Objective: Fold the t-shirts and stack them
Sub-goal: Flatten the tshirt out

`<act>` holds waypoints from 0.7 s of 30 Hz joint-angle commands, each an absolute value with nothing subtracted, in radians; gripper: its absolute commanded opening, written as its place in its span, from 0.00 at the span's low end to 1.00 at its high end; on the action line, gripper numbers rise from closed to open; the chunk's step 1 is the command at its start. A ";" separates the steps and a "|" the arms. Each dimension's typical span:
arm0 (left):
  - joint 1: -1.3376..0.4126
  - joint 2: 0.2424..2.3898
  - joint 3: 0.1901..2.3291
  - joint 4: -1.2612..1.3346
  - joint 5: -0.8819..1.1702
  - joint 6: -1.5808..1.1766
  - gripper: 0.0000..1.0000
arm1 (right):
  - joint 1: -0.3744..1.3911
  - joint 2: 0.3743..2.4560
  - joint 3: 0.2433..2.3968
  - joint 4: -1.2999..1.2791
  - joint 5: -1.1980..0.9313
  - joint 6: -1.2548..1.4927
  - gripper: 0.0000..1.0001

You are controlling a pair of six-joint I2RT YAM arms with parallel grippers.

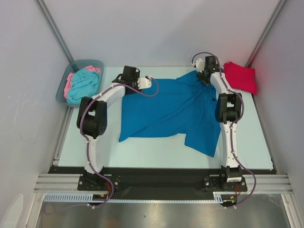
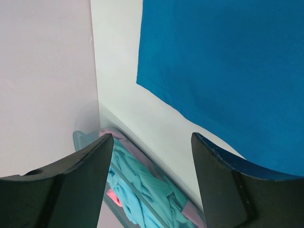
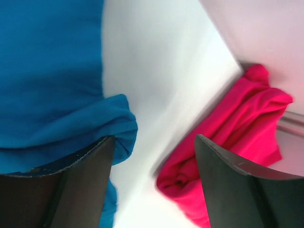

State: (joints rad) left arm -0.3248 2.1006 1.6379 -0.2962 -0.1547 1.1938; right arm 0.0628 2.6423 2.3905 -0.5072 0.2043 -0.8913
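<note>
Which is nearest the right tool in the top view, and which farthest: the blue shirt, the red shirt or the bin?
1. The blue shirt, spread mid-table; its far right corner lies at the right tool.
2. The red shirt, just to the tool's right, at the far right.
3. The bin, at the far left, across the whole blue shirt.

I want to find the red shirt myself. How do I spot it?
Start at the pale table and go to its far right corner, past the right gripper. The red shirt lies there folded into a small square. It is the only red thing; the blue shirt is spread flat mid-table.
</note>
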 commanded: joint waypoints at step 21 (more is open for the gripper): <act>-0.324 2.100 1.618 -0.279 -0.044 1.351 0.00 | 0.072 2.387 2.310 -0.990 -0.018 -0.650 0.00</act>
